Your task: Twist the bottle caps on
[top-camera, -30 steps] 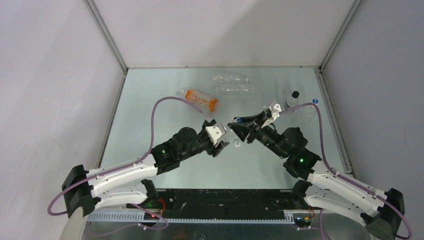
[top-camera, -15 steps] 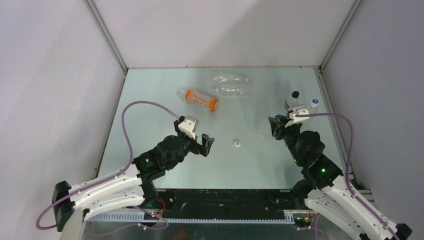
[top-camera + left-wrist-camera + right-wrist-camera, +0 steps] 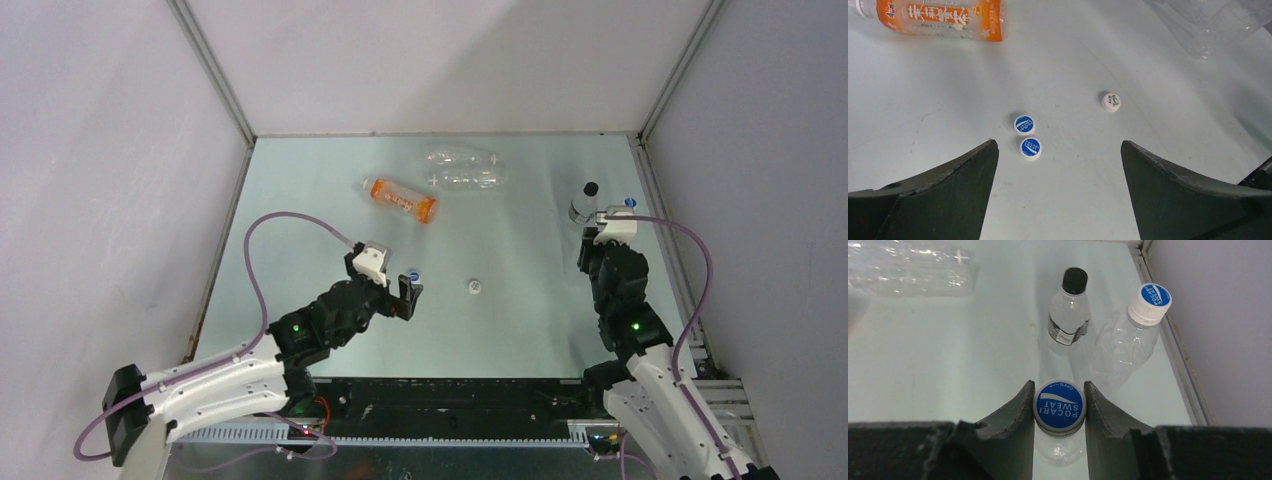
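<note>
The right gripper (image 3: 1059, 389) clamps a blue-topped Pocari Sweat cap (image 3: 1059, 410) between its dark fingers, and the cap sits on a clear bottle neck (image 3: 1055, 452) below. Beyond it stand a black-capped bottle (image 3: 1068, 320) and, just to its right, a blue-capped bottle (image 3: 1120, 347) near the table rim (image 3: 1168, 350). Empty clear bottles (image 3: 908, 272) lie at the upper left.

Table (image 3: 300, 200): pale green, carrying everything.
Far side: orange-labelled bottle (image 3: 400, 199), two clear bottles (image 3: 462, 168) lying flat.
Middle: two blue-topped caps (image 3: 1024, 125) sitting side by side; white cap (image 3: 1111, 102) lying apart.
Right edge: black-capped bottle (image 3: 1069, 315), blue-capped bottle (image 3: 1128, 340) standing upright.
</note>
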`<state>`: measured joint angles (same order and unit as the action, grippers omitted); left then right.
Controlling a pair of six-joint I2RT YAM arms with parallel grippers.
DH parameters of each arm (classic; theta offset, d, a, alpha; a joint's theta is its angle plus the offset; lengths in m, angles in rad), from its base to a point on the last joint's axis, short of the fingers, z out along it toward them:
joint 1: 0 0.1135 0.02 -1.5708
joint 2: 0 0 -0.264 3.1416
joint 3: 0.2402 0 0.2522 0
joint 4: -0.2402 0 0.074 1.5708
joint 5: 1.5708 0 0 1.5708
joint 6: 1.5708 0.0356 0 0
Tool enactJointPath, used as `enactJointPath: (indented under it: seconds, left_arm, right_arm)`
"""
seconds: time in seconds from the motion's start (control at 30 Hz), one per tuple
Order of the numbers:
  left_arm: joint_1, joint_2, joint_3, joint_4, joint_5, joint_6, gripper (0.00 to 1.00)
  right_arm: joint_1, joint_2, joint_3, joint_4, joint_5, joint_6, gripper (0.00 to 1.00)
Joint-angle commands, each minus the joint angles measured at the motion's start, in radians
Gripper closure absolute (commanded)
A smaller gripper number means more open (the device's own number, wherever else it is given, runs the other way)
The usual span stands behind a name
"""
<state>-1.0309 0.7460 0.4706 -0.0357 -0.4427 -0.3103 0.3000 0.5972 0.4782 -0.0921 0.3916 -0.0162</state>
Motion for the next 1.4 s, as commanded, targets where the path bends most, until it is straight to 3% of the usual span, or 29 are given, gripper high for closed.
enactJointPath:
  seconds: [0.0,0.13,0.33,0.63,1.13,1.37]
  left_arm:
    - [0.002,-0.043,-0.044,0.087,-0.041,-0.062,0.01]
    - [0.003,-0.053,-0.063,0.084,-0.068,-0.092,0.0]
    - [0.002,-0.046,-0.036,0.043,-0.086,-0.039,0.0]
    - [0.002,-0.04,-0.038,0.046,-0.068,-0.021,0.0]
    - [0.002,-0.082,-0.088,-0.019,-0.087,-0.139,0.0]
    - [0.002,-0.055,-0.073,-0.033,-0.093,-0.145,0.0]
  right_arm:
    - [-0.055,0.032,-0.025,0.138,-0.067,-0.002,1.0]
    - [-0.079,0.038,-0.056,0.149,-0.087,0.011,1.0]
    - [-0.088,0.017,-0.079,0.125,-0.106,0.046,0.9]
    - [-0.095,0.005,-0.07,0.097,-0.136,0.021,0.54]
    - [-0.097,-0.016,-0.022,0.002,-0.149,0.018,0.3]
    - [-0.102,-0.028,-0.009,-0.009,-0.134,0.007,0.26]
